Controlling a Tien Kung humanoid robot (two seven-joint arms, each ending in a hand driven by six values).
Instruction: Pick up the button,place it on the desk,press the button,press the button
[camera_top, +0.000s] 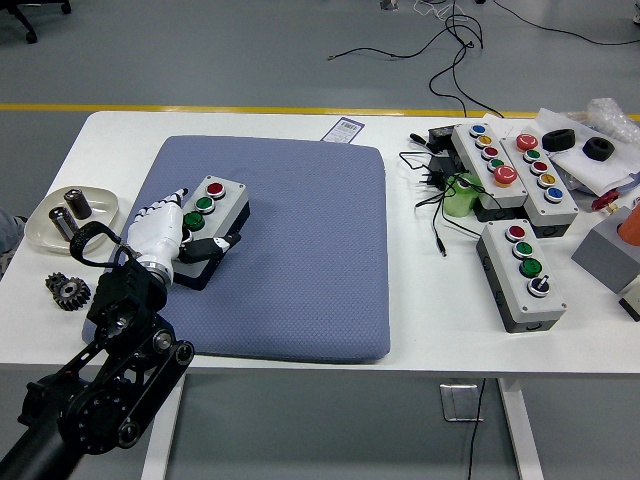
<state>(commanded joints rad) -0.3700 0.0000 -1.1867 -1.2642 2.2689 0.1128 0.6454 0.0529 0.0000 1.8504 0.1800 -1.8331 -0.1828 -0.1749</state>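
Black linkage of the left arm (100, 400) is rising from the lower left corner over the near edge of the white surface (300, 125). Its white left hand (160, 237) is lying on the near end of the button box (208, 225), covering that end. The fingers (168, 203) are lying side by side along the box's left edge, while the dark thumb (212, 245) is pointing right across its near end; whether they are gripping the box cannot be told. The button box is sitting on the blue pad (300, 250), left of centre, with its red button (215, 188) and green button (204, 203) showing. Farther right, three more button boxes (525, 272) are resting amid cables.
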